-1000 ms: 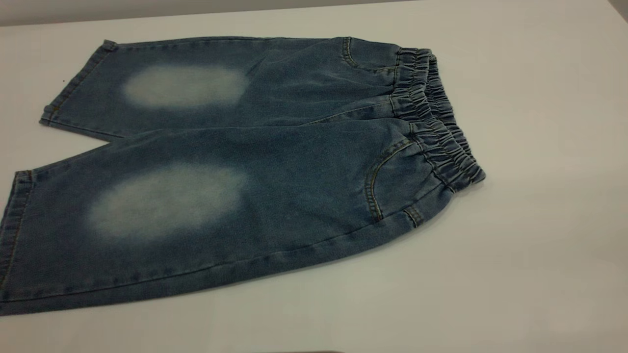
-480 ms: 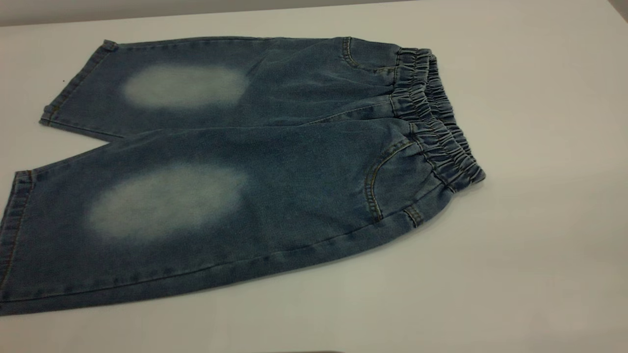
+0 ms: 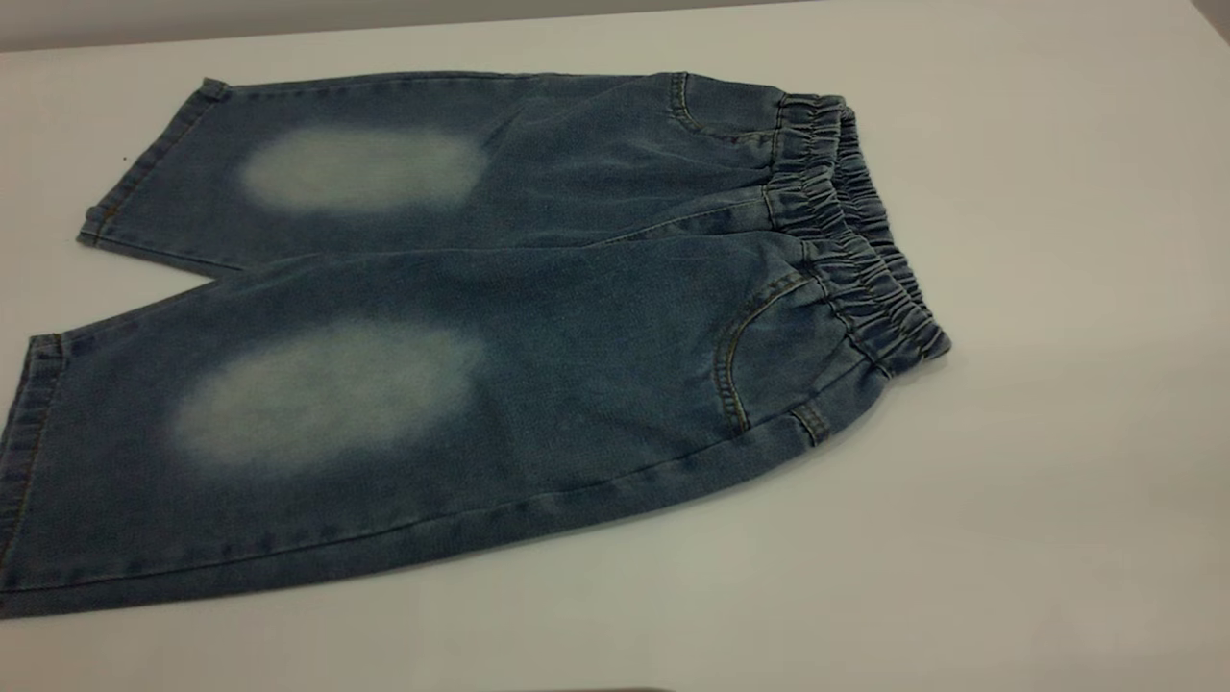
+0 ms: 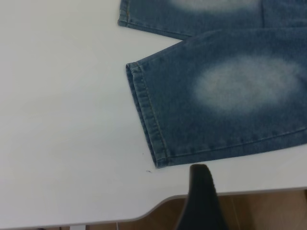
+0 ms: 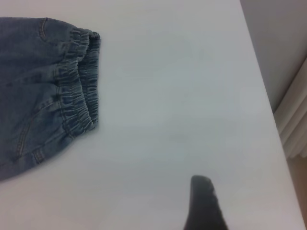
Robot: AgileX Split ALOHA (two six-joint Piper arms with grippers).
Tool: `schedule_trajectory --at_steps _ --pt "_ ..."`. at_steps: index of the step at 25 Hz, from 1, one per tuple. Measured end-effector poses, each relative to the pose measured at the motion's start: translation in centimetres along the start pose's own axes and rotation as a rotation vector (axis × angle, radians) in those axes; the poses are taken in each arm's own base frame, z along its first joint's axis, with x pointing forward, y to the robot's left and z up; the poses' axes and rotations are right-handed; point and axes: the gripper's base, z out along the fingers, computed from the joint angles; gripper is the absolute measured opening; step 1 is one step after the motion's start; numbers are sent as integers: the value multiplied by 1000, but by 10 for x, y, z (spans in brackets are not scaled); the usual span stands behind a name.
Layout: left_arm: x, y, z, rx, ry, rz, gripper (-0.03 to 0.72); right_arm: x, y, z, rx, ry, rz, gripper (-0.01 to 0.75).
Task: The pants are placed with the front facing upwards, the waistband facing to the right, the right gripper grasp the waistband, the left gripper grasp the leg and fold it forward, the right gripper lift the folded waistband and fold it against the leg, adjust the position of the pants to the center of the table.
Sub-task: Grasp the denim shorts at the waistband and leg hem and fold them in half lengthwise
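The blue denim pants (image 3: 461, 317) lie flat on the white table (image 3: 1057, 481), front up, with a pale oval on each leg. The ruffled waistband (image 3: 855, 231) points to the right and the leg hems to the left. Neither gripper shows in the exterior view. In the left wrist view a black part of my left gripper (image 4: 201, 191) hangs at the table's edge, a little short of the near leg's hem (image 4: 146, 120) and not touching it. In the right wrist view my right gripper (image 5: 204, 201) hovers over bare table, well apart from the waistband (image 5: 79, 81).
The table's near edge (image 4: 240, 191) runs just behind the left gripper, with brown floor below it. In the right wrist view the table's side edge (image 5: 264, 91) lies beyond the gripper. Bare tabletop surrounds the pants to the right and front.
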Motion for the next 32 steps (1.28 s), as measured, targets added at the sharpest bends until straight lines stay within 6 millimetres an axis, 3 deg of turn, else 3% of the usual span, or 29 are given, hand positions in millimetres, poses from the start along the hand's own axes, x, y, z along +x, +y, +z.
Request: schedule_trajectory --at_steps 14,18,22,25,28,32 --pt "0 -1 0 13 -2 -6 477 -1 0 0 -1 0 0 400" --pt "-12 -1 -1 17 -26 -37 477 -14 4 6 -28 42 7 400" --pt "-47 1 10 13 -20 -28 477 -36 9 33 -53 128 -43 415" --pt "-74 2 30 20 34 27 477 -51 14 60 -98 178 -77 433" --pt "-96 2 56 54 102 105 477 -65 19 90 -142 193 -69 437" --pt "-112 1 96 109 170 177 477 -67 24 132 -196 310 -67 452"
